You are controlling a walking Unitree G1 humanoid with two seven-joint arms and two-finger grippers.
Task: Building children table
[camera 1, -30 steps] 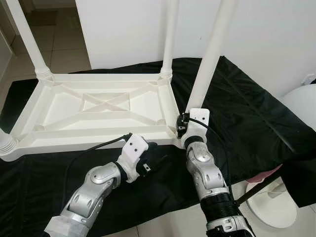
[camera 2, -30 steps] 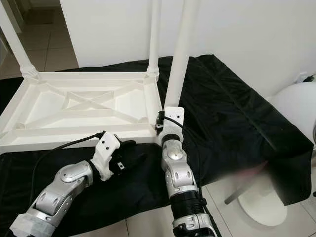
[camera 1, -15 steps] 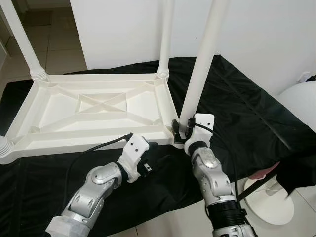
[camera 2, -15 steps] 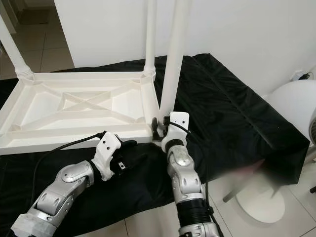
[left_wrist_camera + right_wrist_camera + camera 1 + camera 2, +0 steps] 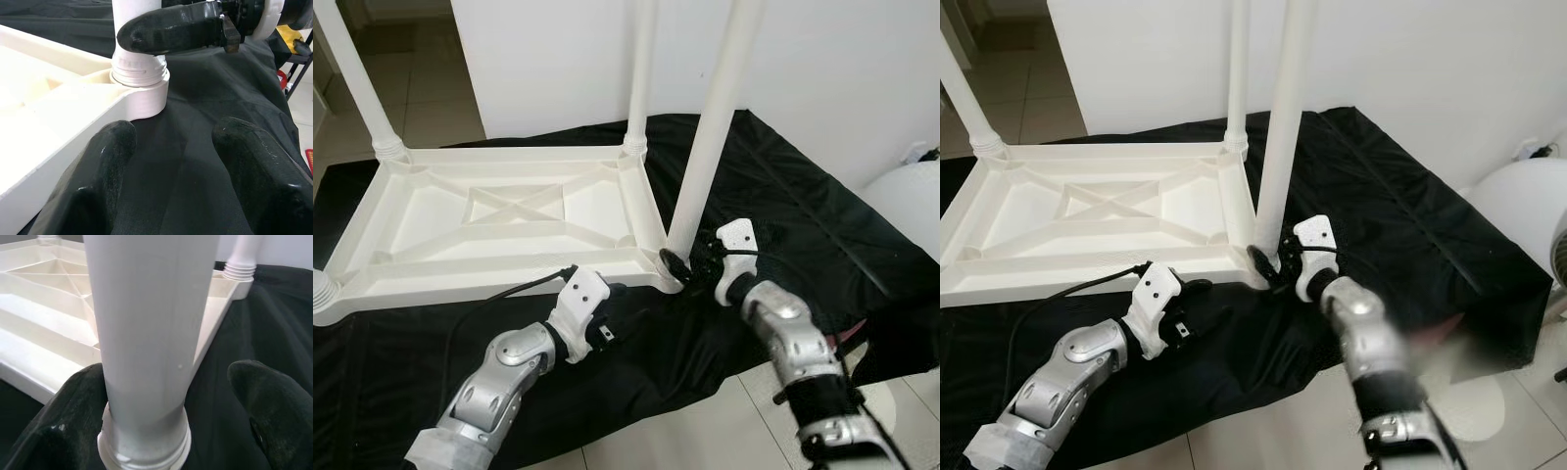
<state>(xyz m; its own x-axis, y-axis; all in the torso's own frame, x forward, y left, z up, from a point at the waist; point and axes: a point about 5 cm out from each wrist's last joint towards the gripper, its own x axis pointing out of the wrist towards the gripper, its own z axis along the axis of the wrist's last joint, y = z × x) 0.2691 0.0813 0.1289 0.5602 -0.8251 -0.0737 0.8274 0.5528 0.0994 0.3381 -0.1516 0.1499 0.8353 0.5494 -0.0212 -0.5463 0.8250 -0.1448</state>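
White plastic children's table [image 5: 509, 220] is seen upside down on a black cloth [image 5: 783, 206] spread over a work table, legs pointing up. Right hand [image 5: 690, 266] is placed at the base of the near-right leg [image 5: 705, 147], fingers spread around it, one finger [image 5: 73, 421] touching the leg just above its threaded socket. Left hand [image 5: 622, 318] is held open just above the cloth, beside the table's near corner, nothing gripped.
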